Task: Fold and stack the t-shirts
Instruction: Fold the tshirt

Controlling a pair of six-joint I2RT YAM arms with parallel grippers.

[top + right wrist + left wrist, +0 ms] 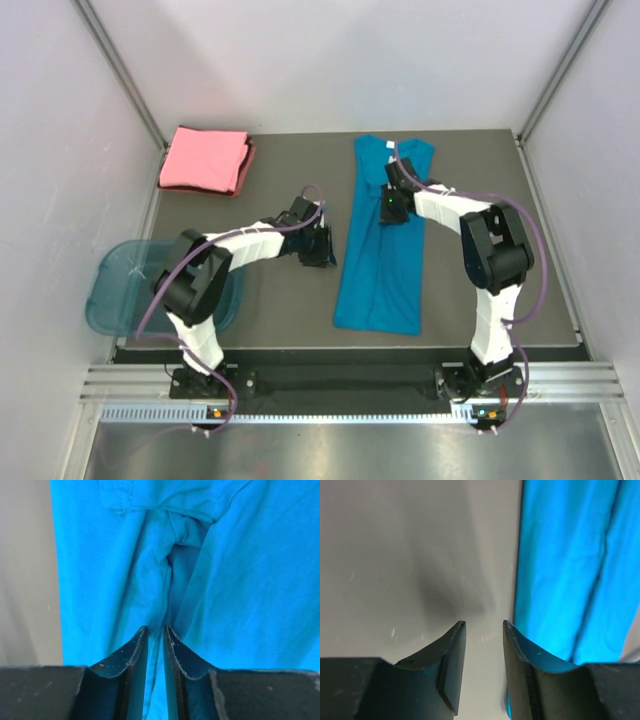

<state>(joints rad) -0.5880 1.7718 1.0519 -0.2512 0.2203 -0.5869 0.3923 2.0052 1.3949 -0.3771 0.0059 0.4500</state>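
The teal-blue t-shirt [380, 270] lies on the table right of centre, folded lengthwise into a long narrow strip, neck end at the back. The salmon-pink t-shirt [205, 158] lies folded at the back left. My left gripper [322, 247] is open and empty, low over bare table just left of the teal strip's edge [570, 570]; it also shows in the left wrist view [484, 623]. My right gripper [388, 208] is down on the upper part of the teal shirt [250, 580]. Its jaws [155, 627] are nearly together, with puckered cloth running into the narrow gap.
A translucent blue plastic tub [115, 285] hangs over the table's left edge beside the left arm. White walls and metal posts enclose the dark table [290, 300] at the left, back and right.
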